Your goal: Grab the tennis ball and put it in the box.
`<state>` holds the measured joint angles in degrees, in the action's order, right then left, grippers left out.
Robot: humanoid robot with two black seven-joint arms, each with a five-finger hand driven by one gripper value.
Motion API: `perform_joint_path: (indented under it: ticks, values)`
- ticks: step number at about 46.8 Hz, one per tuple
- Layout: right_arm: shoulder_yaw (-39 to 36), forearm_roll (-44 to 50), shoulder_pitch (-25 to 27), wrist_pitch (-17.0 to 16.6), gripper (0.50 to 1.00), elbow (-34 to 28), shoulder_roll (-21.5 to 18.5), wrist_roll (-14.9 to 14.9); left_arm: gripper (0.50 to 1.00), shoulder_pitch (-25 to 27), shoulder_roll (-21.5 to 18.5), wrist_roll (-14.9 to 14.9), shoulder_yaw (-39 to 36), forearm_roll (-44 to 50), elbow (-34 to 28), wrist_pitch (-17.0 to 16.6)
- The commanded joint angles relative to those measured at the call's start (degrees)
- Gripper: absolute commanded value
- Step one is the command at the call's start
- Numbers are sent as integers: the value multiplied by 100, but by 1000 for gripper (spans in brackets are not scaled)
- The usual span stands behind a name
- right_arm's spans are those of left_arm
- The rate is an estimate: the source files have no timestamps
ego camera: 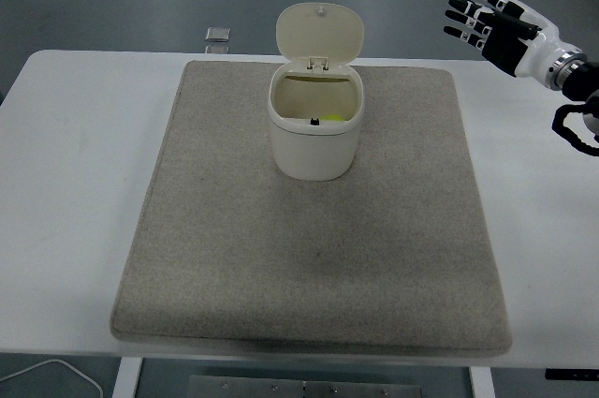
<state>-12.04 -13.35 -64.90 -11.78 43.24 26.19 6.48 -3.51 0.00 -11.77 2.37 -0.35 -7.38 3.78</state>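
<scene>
A cream box [315, 140] with its hinged lid [320, 33] standing open sits at the back middle of a grey mat [314, 248]. Inside it, near the right wall, a yellow-green tennis ball [335, 119] shows just above the rim. My right hand [487, 22] hovers high at the upper right, well clear of the box, its fingers spread and holding nothing. The left arm is out of view.
The mat lies on a white table [75, 183]. A small silvery object [217, 35] rests at the table's far edge, left of the box. A white cable [47, 375] loops below the near left corner.
</scene>
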Motion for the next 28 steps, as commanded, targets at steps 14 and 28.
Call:
perform_joint_path:
  ticks: [14, 28]
  values:
    - [0, -1, 65, 0, 930, 1, 0, 2, 992, 0, 0, -1, 0, 0, 0, 0]
    - [-9, -36, 91, 0, 930, 9, -79, 2, 992, 0, 0, -1, 0, 0, 0, 0]
